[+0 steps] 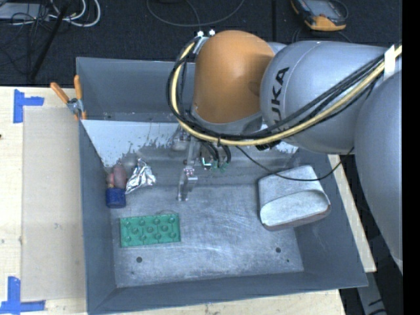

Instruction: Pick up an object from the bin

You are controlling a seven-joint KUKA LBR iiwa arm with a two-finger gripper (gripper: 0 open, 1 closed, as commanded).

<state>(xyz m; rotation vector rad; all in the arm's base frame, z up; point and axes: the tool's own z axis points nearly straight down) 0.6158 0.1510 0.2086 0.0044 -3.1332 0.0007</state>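
Camera view: gripper (pixel 186 190), opening indeterminate, near crumpled silver foil wad (pixel 140 176); likely light, crushable; best pinched gently across raised ridge.

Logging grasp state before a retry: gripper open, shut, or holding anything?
Gripper: open or closed cannot be told; nothing visibly held. It hangs over bare floor of the bin, just right of the crumpled foil.
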